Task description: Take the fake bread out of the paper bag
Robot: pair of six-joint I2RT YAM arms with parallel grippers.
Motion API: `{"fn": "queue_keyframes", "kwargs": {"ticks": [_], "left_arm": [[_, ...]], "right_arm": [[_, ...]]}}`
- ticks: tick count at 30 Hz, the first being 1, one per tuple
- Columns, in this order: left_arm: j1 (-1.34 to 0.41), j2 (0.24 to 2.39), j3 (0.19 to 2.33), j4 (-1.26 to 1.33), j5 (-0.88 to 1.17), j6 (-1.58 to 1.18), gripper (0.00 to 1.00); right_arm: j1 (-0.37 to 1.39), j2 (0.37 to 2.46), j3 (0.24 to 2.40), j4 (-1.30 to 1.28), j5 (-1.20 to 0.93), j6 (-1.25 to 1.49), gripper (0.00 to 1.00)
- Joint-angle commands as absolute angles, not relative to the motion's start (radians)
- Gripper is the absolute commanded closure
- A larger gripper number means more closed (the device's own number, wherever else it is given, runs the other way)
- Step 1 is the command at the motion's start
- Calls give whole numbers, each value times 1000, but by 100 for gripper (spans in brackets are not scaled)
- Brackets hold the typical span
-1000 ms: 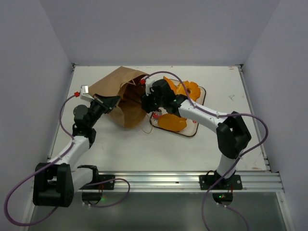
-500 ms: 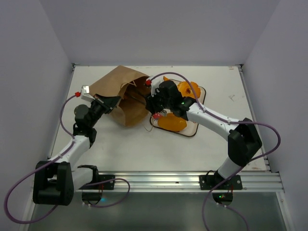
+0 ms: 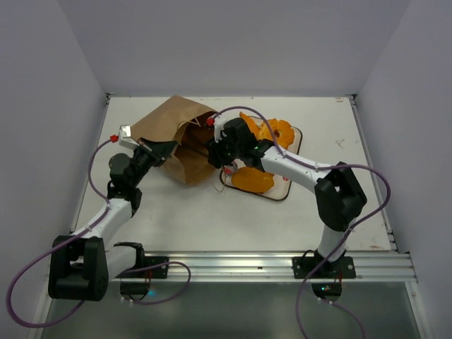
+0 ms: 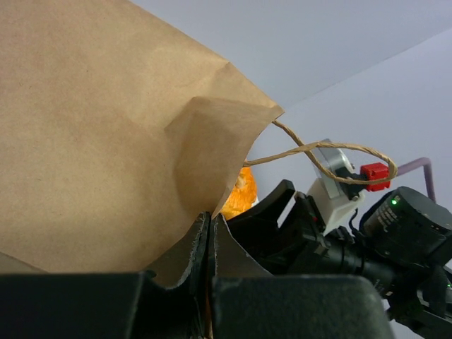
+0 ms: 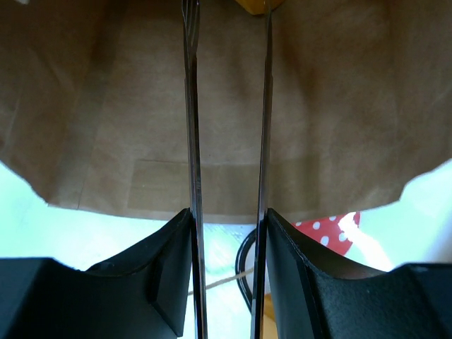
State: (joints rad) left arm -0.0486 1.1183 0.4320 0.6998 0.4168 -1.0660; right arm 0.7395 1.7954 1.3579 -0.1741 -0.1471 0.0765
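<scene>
From my station I see a flat white table [image 3: 212, 212], walled on three sides by pale panels, with an aluminium rail [image 3: 247, 263] along its near edge. Two things lie directly on it. A brown kraft paper bag [image 3: 161, 128] lies on its side in the far left part, its mouth turned toward the middle. Just beside it, right of centre, sits a square tray with rounded corners and a dark rim [image 3: 285, 192]; I cannot tell whether bag and tray touch. A thin loop of string handle [image 3: 214, 187] trails from the bag onto the bare surface between them. Toward the far right I can make out a small dark mark [image 3: 339, 143] on the tabletop.
</scene>
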Motion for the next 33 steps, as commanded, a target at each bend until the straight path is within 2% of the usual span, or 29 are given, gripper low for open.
{"fn": "queue_keyframes", "kwargs": {"ticks": [1, 19, 29, 32, 33], "left_arm": [[-54, 1108, 445, 790, 436, -1104, 98], [-60, 1094, 434, 824, 462, -1170, 98], [-69, 1083, 431, 825, 468, -1181, 98], [-69, 1080, 426, 824, 468, -1183, 98], [-69, 1077, 428, 822, 468, -1181, 98]], "right_arm": [[741, 1819, 1439, -158, -164, 110, 54], [741, 1962, 1557, -195, -161, 127, 54], [738, 1986, 1563, -206, -121, 107, 59], [730, 1991, 1566, -209, -129, 106, 67], [729, 1993, 1566, -212, -133, 107, 76]]}}
